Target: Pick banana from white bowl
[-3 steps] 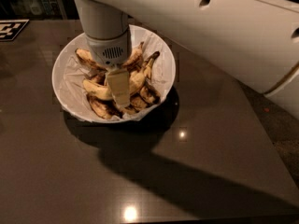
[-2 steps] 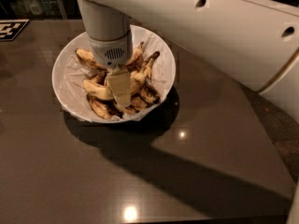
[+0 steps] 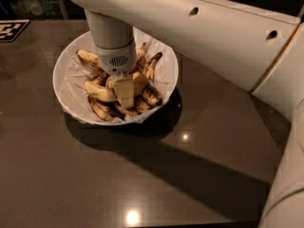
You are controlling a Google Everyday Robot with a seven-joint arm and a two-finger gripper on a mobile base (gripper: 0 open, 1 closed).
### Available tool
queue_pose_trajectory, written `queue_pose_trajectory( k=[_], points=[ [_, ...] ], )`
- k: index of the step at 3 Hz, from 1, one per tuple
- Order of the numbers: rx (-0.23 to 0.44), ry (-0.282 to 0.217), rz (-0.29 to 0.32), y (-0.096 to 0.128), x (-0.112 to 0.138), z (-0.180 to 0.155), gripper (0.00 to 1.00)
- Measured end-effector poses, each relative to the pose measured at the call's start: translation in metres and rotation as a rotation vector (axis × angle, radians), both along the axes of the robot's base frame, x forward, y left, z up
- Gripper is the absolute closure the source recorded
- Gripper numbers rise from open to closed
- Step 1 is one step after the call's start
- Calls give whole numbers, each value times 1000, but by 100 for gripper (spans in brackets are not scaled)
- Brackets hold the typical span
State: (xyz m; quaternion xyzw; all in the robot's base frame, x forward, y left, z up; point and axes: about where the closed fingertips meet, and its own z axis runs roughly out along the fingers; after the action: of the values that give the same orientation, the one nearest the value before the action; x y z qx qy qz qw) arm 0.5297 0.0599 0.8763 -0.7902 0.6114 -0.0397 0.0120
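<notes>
- Jaws down in the middle of the white bowl (image 3: 58,87), pale tip pointing straight into the banana pile. Spread hidden from this angle, but about half open and closing; cannot tell whether holding anything.
- Just left of that tip, the banana (image 3: 99,91): long, pale yellow, lying roughly crosswise, its right end just beside the jaws. Touching or apart, cannot tell.
- Other bananas (image 3: 151,95), shorter and browner, packed tight beside the tip and on its near side, with one more up by the far left rim. Hardly any gap inside the pile.
- Crumpled white paper (image 3: 71,75) lining the bowl, bare along the left wall and the far right wall.
- Grey wrist cylinder (image 3: 112,37) upright directly over the bowl's centre, covering the far middle of the pile.
- White arm (image 3: 213,37) reaching from the wrist rightward across the top, overhanging the bowl's far right rim. Another segment running down the right edge of the view.
- Bowl toward the far left of the dark tabletop (image 3: 95,175), closer to the far edge than to the near one.
- Open tabletop stretching in front of and to the right of the bowl, crossed by shadow and two glare spots.
- Black-and-white marker (image 3: 10,30) flat at the far left corner, well apart from the bowl.
</notes>
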Motion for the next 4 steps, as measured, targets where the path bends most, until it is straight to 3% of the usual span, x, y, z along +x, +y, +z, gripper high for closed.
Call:
queue_pose_trajectory(
  k=[1,2,4],
  points=[
    [28,-24,4,7,5,1,81],
    [36,-32,4,9,7,1,100],
    [109,-117,-21,-14,-31,38,100]
  ],
)
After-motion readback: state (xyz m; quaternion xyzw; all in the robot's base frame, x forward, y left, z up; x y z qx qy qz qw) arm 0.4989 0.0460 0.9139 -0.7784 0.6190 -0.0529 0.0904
